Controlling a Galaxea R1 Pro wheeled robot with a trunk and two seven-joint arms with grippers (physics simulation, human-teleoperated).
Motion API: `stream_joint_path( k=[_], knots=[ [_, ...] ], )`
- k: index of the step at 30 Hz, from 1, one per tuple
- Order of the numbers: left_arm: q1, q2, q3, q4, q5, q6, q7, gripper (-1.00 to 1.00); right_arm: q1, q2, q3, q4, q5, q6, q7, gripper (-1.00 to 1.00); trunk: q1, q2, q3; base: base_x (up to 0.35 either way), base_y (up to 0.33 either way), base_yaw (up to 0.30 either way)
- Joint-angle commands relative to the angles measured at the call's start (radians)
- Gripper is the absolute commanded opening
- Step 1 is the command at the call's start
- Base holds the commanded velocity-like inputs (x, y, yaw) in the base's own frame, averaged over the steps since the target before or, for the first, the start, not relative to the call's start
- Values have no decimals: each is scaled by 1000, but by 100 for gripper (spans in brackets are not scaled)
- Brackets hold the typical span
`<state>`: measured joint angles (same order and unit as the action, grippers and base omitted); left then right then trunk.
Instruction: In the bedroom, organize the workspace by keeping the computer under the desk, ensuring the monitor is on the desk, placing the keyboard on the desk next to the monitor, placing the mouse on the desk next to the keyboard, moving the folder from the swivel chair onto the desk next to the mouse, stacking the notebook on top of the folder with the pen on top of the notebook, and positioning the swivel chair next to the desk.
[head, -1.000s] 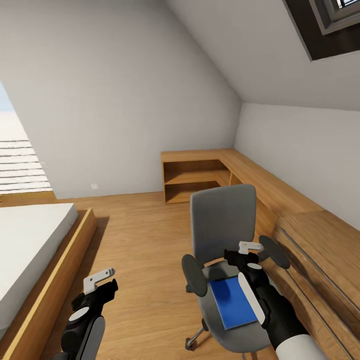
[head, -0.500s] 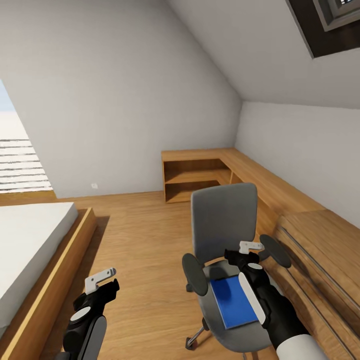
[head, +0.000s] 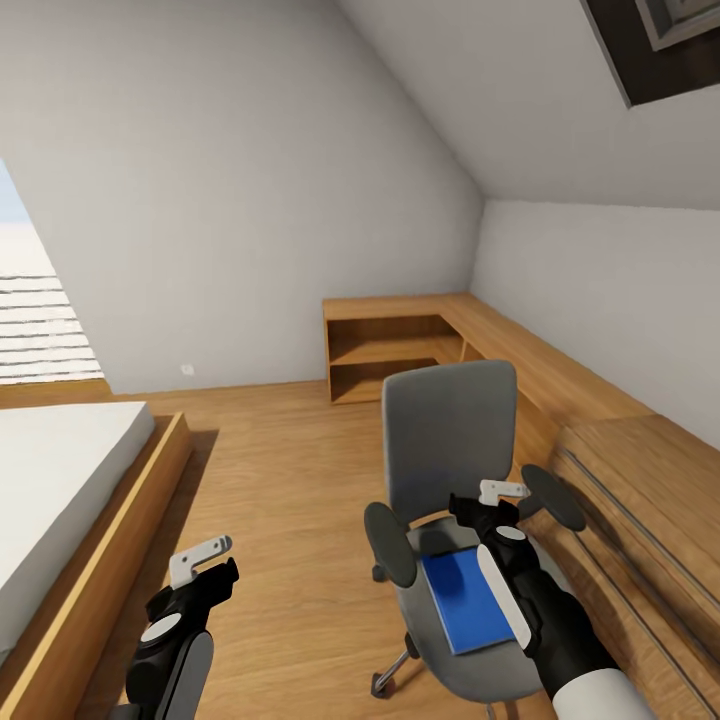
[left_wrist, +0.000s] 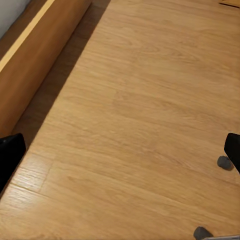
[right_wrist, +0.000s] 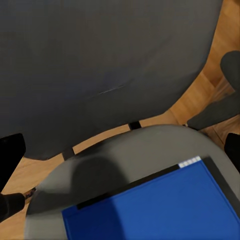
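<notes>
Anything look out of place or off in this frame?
One thing: the blue folder lies flat on the seat of the swivel chair, slightly askew to the seat. The right gripper hovers above it, open. The left gripper hangs over bare wooden floor. Nothing spilled or damaged.

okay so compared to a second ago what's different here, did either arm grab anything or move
Hardly anything. The whole head view has slid slightly, so the camera tilted, not the things. The right gripper still hovers open over the swivel chair, above the folder lying on its seat; nothing was grabbed. The left gripper stays open over the floor.
</notes>
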<state>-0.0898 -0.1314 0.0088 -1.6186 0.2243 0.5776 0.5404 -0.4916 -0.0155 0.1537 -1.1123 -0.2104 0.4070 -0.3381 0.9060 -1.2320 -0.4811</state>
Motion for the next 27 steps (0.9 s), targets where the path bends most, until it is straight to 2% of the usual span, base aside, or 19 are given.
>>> stream_joint_path(
  k=[1,16,21,27],
  knots=[
    [-1,0,0,-1,10,2,7,100,-1,-1,4,-1,-10,3,-10,100,4,-8,-4,0,0,0],
    [-1,0,0,-1,10,2,7,100,-1,-1,3,0,-10,1,-11,100,61,-113,-51,0,0,0],
    [-1,0,0,-1,10,2,7,100,-1,-2,2,4,-10,-22,-10,100,81,-148,-67,0,0,0],
    [-1,0,0,-1,10,2,7,100,-2,-3,-2,83,-11,-74,-13,100,104,-190,-86,0,0,0]
  ],
)
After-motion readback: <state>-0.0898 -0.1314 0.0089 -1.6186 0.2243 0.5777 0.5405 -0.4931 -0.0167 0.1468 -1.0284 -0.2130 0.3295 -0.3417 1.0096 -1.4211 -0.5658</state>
